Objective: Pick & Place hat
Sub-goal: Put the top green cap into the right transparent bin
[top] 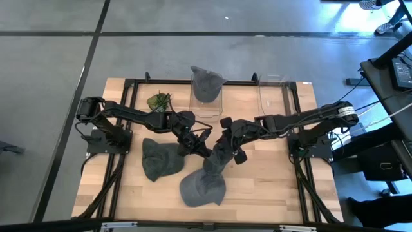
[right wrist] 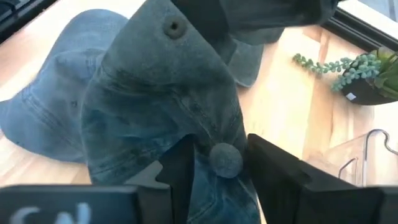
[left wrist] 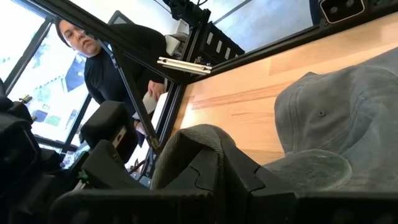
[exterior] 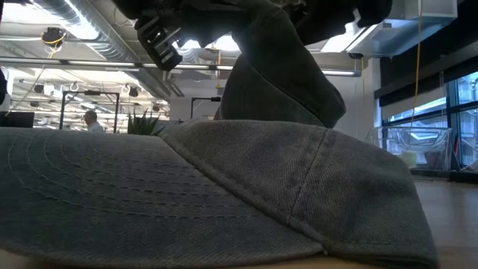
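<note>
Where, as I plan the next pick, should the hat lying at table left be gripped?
On the left hat, pinch the bunched crown from above; its brim lies flat on the table. The right gripper holds another hat beside it.

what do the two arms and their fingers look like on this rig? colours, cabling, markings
Both arms are black, jointed links on black base mounts. The right arm carries a silver-white band near its base, and loose black cables trail from it. The left arm is plain black. The right gripper's fingers are matte black, blocky slabs. No readable markings.
</note>
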### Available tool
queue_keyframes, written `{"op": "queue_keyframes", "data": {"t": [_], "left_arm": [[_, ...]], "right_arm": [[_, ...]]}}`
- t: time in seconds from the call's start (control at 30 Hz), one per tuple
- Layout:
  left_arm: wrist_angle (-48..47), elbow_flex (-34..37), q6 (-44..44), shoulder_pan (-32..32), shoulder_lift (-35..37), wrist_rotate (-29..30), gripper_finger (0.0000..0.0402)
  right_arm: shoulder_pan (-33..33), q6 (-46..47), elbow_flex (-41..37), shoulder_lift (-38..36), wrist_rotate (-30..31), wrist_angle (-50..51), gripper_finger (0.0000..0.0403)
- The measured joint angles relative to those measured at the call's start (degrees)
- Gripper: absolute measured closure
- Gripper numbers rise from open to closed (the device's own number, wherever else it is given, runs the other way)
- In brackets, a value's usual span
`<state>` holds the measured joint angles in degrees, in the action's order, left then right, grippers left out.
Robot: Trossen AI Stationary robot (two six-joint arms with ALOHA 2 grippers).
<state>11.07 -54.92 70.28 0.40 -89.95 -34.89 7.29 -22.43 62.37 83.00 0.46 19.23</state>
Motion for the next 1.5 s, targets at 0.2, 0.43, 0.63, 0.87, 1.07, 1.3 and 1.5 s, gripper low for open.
{"op": "queue_keyframes", "data": {"t": [0.2,0.43,0.63,0.87,1.07,1.3,1.5], "left_arm": [[1.71,0.0,-6.01,0.0,0.0,3.84,0.0387],[2.28,0.0,-8.4,0.04,1.41,4.53,0.0372],[-0.62,0.04,-13.77,0.96,5.11,3.32,0.0336],[-10.4,0.04,-19.27,3.57,10.23,4.39,0.0278],[-17.26,0.02,-28.51,5.35,15.82,13.22,0.0257],[-25.81,0.01,-42.81,7.7,21.21,23.67,0.026],[-29.7,0.0,-48.57,8.96,22.58,24.41,0.026]], "right_arm": [[0.0,0.3,0.0,-0.07,4.01,1.98,0.0351],[0.02,1.13,0.32,-0.07,9.41,3.15,0.0364],[0.33,1.21,3.86,-0.1,10.15,6.59,0.0363],[0.26,4.03,10.46,-0.11,15.02,17.61,0.0363],[0.26,6.15,17.84,-0.13,22.33,30.68,0.0363],[-0.29,7.09,31.08,-0.13,36.47,48.13,0.0363],[-4.01,8.09,41.2,-0.15,48.45,65.84,0.0363]]}}
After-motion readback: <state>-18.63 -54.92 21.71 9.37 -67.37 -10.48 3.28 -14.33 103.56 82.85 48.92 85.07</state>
